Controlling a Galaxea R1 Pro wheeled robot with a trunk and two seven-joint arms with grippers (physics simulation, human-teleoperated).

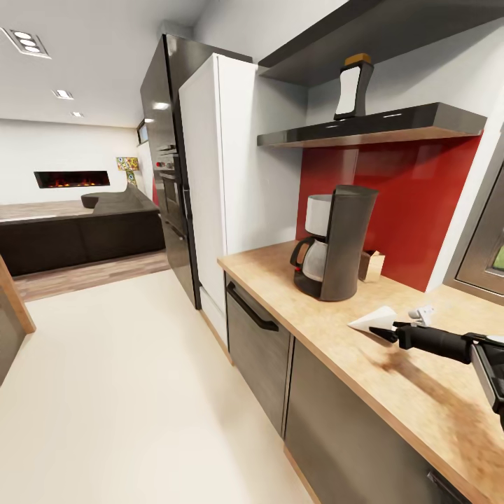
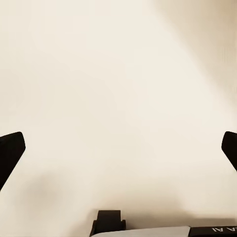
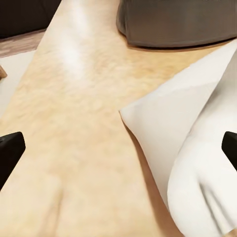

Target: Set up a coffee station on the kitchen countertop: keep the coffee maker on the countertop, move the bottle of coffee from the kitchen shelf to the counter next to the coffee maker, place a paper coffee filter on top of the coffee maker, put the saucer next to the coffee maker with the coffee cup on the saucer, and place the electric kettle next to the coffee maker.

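The right gripper (image 1: pixel 383 332) is spread wide, low over the countertop (image 1: pixel 392 392), tips at the paper filter (image 1: pixel 376 318) near the coffee maker (image 1: pixel 334 241). The coffee bottle (image 1: pixel 352 86) stands on the shelf (image 1: pixel 371 126) above. The left gripper (image 2: pixel 118 148) is wide too.

Paper filter on the countertop (image 1: pixel 413 392) at the hand (image 1: pixel 381 333); coffee maker (image 1: pixel 336 241) blocks beyond.

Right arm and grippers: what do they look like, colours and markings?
In the head view, the right gripper has thin, pointed black fingers on a black cylindrical forearm, with a boxy black-and-grey wrist section. Both wrist views show dark, blunt fingertips at the picture edges. The left wrist view shows a grey and black housing bearing partial white lettering on the black part; upside down, roughly 'A AI'.
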